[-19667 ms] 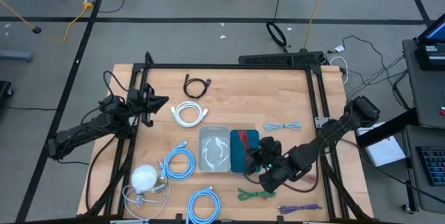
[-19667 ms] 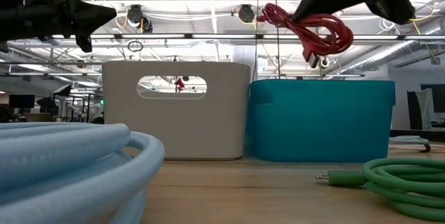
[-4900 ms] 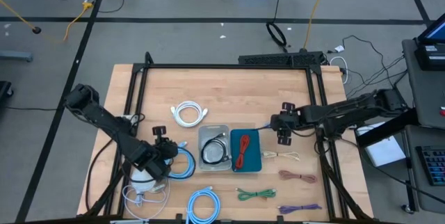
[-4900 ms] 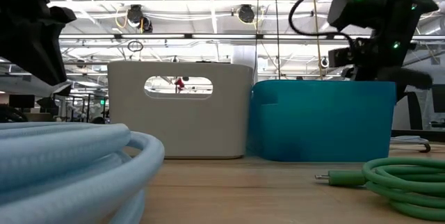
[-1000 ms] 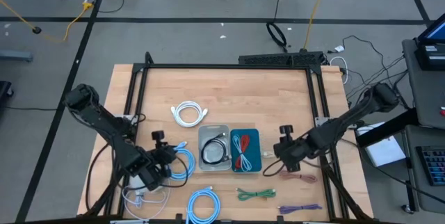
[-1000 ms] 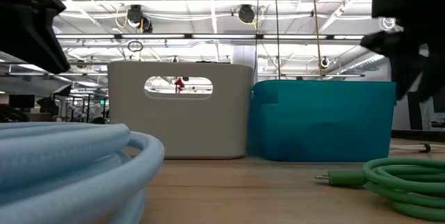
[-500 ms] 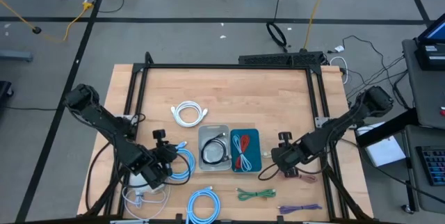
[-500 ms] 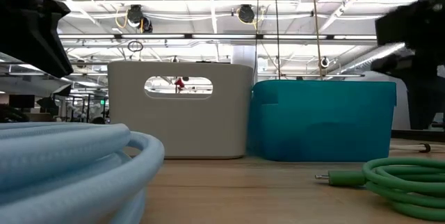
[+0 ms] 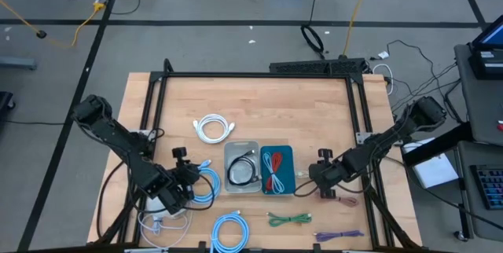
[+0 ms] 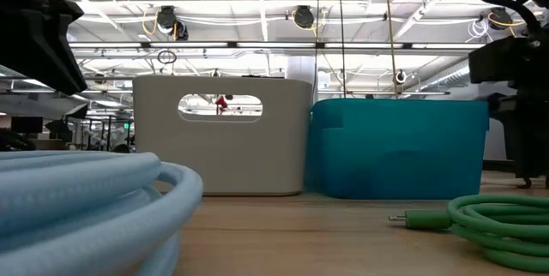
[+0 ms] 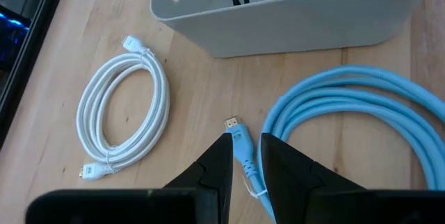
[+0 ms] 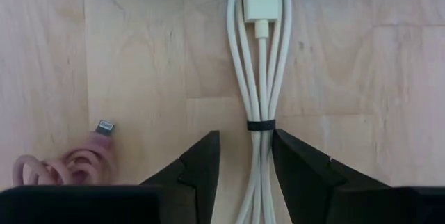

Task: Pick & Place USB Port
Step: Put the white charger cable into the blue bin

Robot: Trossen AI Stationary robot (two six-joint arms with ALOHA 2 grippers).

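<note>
A cream USB cable bundle [image 12: 257, 64] lies on the wooden table to the right of the teal bin [image 9: 277, 186]. My right gripper [image 12: 247, 156] stands open just above it, pointing down, one finger on each side of the bundle. The teal bin holds a red cable [image 9: 273, 168]. The grey bin [image 9: 233, 152] beside it holds a black cable [image 9: 244, 171]. At the table's left, my left gripper [image 11: 245, 151] is part open and empty above the plug end of a light blue cable [image 11: 348, 113]. My left gripper has nothing between its two fingers, slanting down from the table's left. The plug [image 11: 232, 126] lies on the table below the fingertips. The rest of the coil [image 9: 207, 185] lies on the table beside the grey bin.
A white coil [image 9: 214, 128] lies behind the bins. A pink cable [image 12: 69, 163] sits close to my right gripper. Green [image 9: 289, 220] and purple [image 9: 338, 236] cables and a second light blue coil [image 9: 232, 229] lie near the front edge. A white round object [image 9: 163, 200] is at the front left.
My right gripper has gone down onto the cream cable bundle. The bundle now lies between its fingers.
</note>
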